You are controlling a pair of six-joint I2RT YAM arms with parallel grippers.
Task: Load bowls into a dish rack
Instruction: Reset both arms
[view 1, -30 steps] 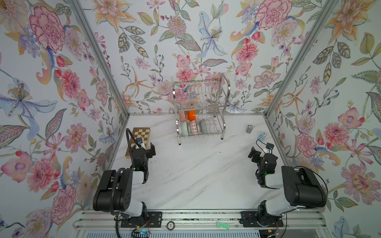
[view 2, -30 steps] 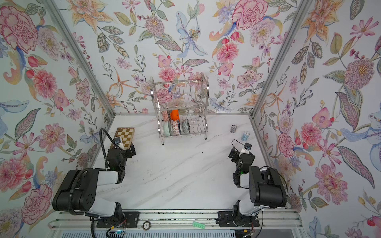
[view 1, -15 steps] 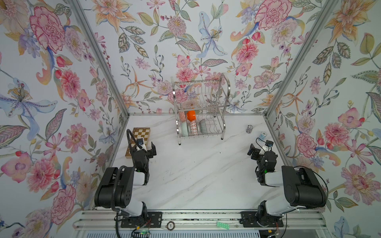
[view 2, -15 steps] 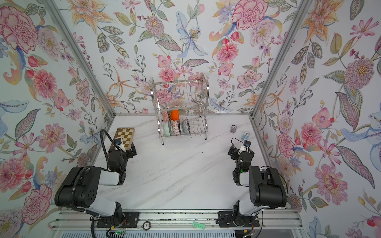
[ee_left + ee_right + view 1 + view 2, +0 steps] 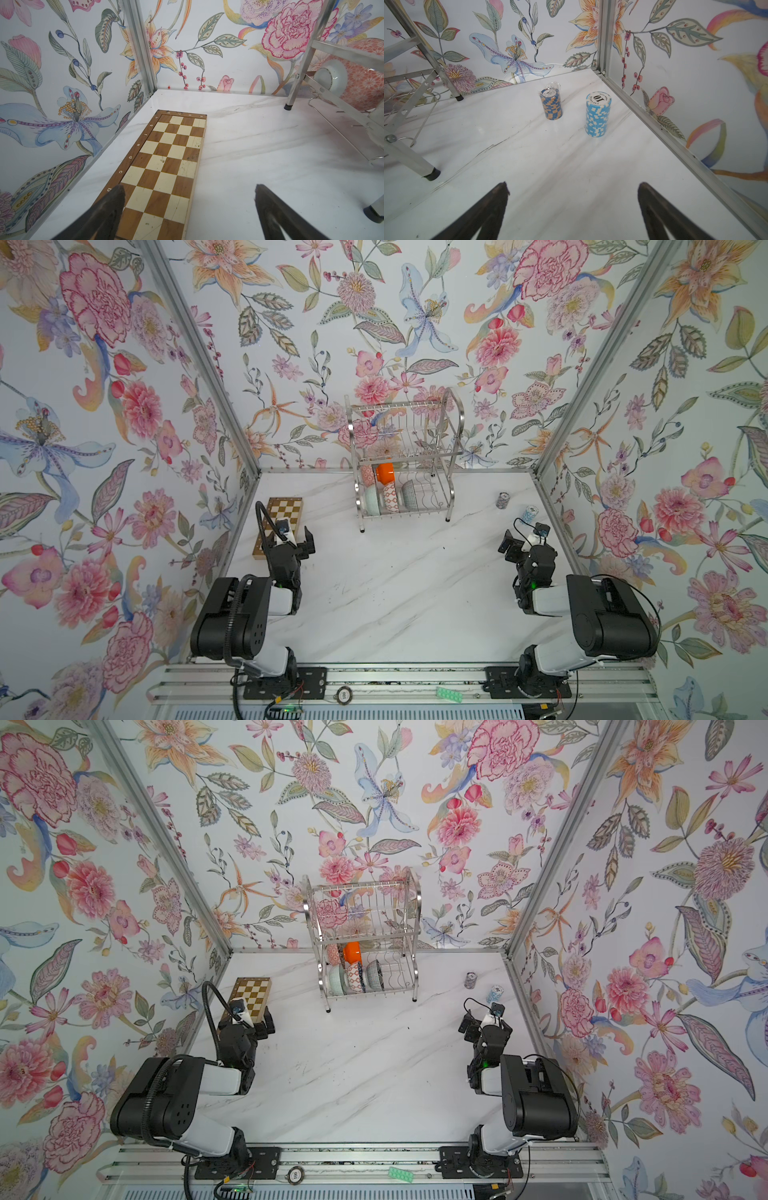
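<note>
Bowls [image 5: 390, 494] stand on edge in the dish rack [image 5: 399, 431] lower-shelf slots, wires keep them from rolling. Left hand [image 5: 188, 190] and right hand [image 5: 572, 187] both released, empty, well in front of the rack. Loading looks done.

Bright, even, diffuse light; soft faint shadows and mild sheen on the desk [image 5: 550, 166]; wrist views bend at edges, foreground blurred.
</note>
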